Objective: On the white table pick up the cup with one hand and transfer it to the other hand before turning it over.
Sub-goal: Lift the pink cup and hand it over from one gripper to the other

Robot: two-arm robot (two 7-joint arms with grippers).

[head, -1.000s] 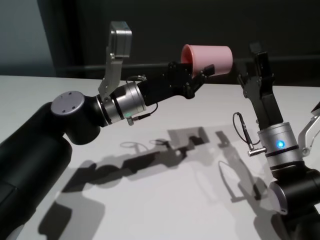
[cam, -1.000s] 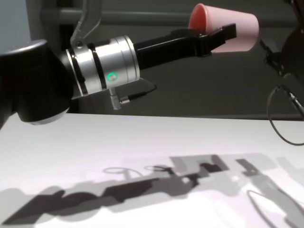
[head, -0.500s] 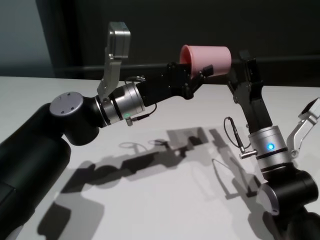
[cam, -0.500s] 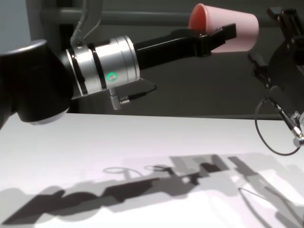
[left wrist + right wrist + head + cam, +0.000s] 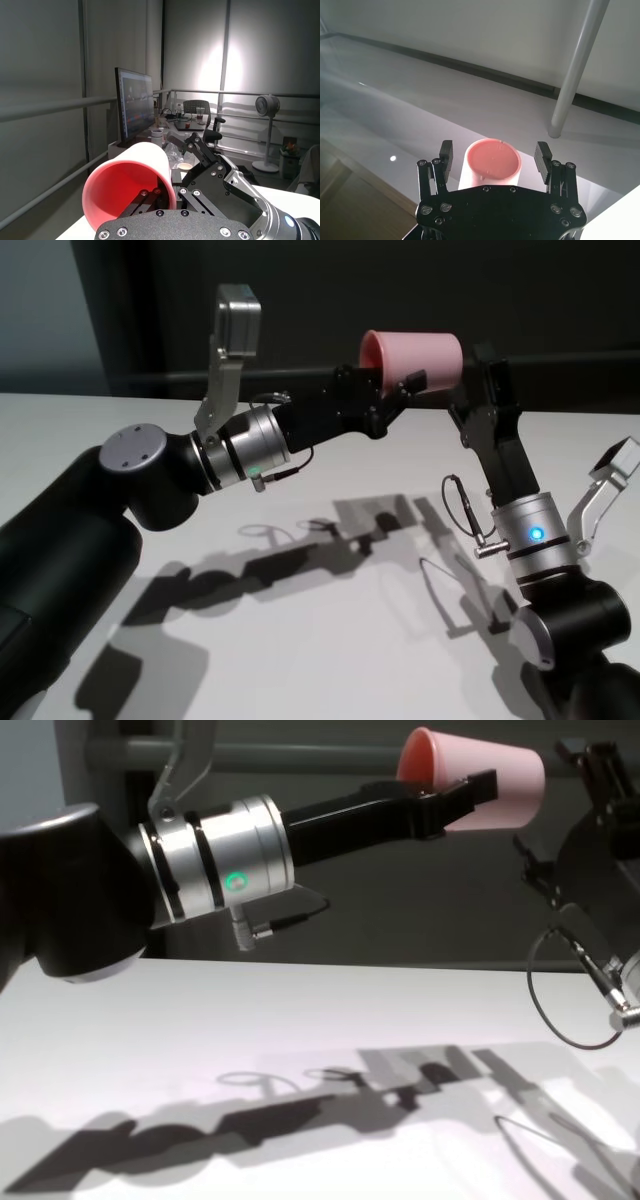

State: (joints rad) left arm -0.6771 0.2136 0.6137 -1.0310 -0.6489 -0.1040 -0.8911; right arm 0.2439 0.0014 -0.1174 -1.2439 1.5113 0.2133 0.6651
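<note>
- Head view: pink cup (image 5: 414,356) is held in the air well above the white table (image 5: 330,640), lying on its side, open mouth facing the left arm's side, closed base facing the right arm.
- Left gripper (image 5: 400,390) is clamped on the cup at the rim end; one black finger (image 5: 415,380) lies along the cup's outer wall.
- Left wrist view: cup mouth (image 5: 129,192) sits right at the left gripper, a finger seems to run inside the rim, the red inside of the cup is visible.
- Right gripper (image 5: 478,368) is up at cup height, just beside the cup's base end, forearm rising from the table's right side.
- Right wrist view: right gripper (image 5: 493,157) is spread wide, its two fingertips (image 5: 446,149) on either side of the cup's base (image 5: 492,160), gaps showing on both sides, not pinching the cup.
- Chest view: cup (image 5: 490,782) is high above the table (image 5: 300,1020), left gripper (image 5: 455,795) grips it; right gripper (image 5: 585,770) is just beside the cup's base, contact cannot be told here.
- Arm and cup shadows (image 5: 330,540) fall on the table below the cup.
- Left wrist view, behind the cup: a monitor (image 5: 136,104) on a desk and a standing fan (image 5: 266,107) far off.
</note>
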